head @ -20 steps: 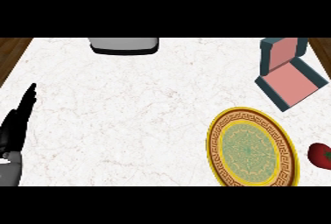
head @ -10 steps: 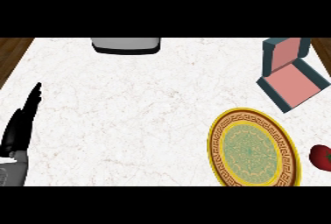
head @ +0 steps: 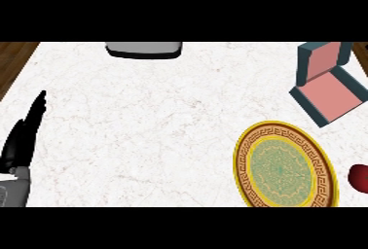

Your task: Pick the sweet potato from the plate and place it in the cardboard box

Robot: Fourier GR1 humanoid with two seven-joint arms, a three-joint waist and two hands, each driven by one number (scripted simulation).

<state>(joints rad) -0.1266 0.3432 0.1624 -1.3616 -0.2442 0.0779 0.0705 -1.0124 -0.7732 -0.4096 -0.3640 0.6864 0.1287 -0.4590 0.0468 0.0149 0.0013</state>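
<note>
On the white marble bench (head: 158,121), far left of the round yellow-rimmed patterned plate (head: 285,168), the left hand (head: 25,133) rests, fingers straight. Right of the plate, a dark red object (head: 359,177) shows. Above it lies the open teal box with pink lining (head: 327,82).

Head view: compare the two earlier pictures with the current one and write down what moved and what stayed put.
Only the black left hand at the left edge moved: it crept slightly up and inward over the white marble counter, its fingers straight and holding nothing. The yellow-rimmed patterned plate, the teal box with the pink lining, the dark red item at the right edge and the grey object at the top stayed put.
</note>
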